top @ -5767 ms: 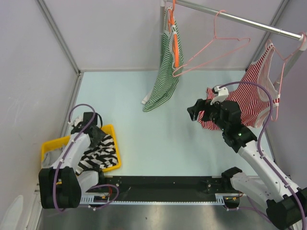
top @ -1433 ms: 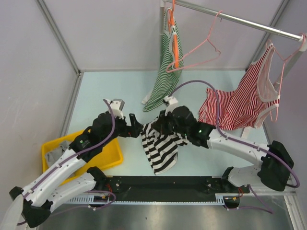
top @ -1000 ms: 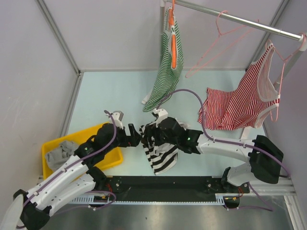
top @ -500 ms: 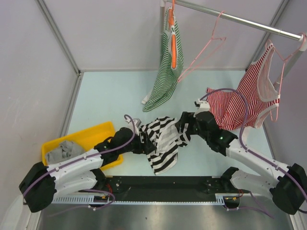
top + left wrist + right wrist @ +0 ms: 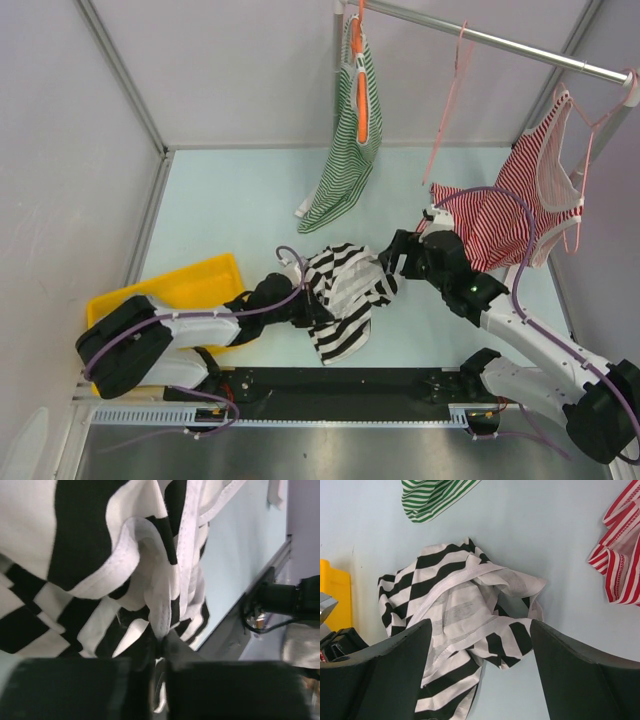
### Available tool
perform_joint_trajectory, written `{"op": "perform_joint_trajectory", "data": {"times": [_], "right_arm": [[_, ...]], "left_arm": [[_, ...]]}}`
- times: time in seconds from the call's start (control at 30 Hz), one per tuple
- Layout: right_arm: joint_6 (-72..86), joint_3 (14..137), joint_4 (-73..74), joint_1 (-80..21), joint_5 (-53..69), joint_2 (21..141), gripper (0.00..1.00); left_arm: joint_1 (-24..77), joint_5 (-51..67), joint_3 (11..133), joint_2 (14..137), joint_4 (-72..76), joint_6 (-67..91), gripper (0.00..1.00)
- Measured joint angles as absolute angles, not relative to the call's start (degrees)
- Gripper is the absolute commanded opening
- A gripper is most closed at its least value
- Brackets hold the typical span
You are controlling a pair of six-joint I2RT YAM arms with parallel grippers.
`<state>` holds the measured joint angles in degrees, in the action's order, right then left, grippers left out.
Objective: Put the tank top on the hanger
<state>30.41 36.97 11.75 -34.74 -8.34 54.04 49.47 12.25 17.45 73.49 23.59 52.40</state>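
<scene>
Only your left wrist view shows the left fingers [image 5: 200, 680] clamped on the tank top [image 5: 75, 540] edging; the right fingers [image 5: 385, 680], spread, are not holding it.

The tank top [image 5: 345, 295] is soft, crumpled cloth with a stitched white edge. A fold of it is pinched in the left gripper [image 5: 160, 647], which looks like dull black plastic. Just above the cloth, the right gripper [image 5: 480, 630] has smooth dark grey fingers [image 5: 580, 680]. The table [image 5: 240, 200] under both grippers is smooth and matt. Far past the right gripper, the hanger [image 5: 449, 95] is thin pink wire on a shiny metal rail [image 5: 500, 42]. Behind the left gripper, the yellow bin [image 5: 190, 280] is smooth plastic.
</scene>
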Motion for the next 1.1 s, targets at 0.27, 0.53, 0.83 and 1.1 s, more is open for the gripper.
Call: {"op": "perform_joint_trajectory", "data": {"times": [0.27, 0.53, 0.83, 1.1], "right_arm": [[29.7, 36.9, 12.2, -33.3, -7.1, 53.6, 0.85], [28.9, 31.4, 3.5, -29.6, 0.2, 57.0, 0.85], [30.3, 27.3, -10.4, -28.7, 12.4, 65.0, 0.84], [29.1, 28.3, -15.8, -28.7, 14.4, 72.8, 0.84]], "left_arm": [[43.7, 8.8, 25.0, 57.0, 2.3, 46.9, 0.02], [27.4, 4.8, 33.9, 35.6, -21.0, 36.8, 0.00], [26.3, 5.3, 33.6, 37.2, -33.4, 33.7, 0.00], [26.3, 5.1, 33.8, 37.2, -36.0, 32.7, 0.00]]}}
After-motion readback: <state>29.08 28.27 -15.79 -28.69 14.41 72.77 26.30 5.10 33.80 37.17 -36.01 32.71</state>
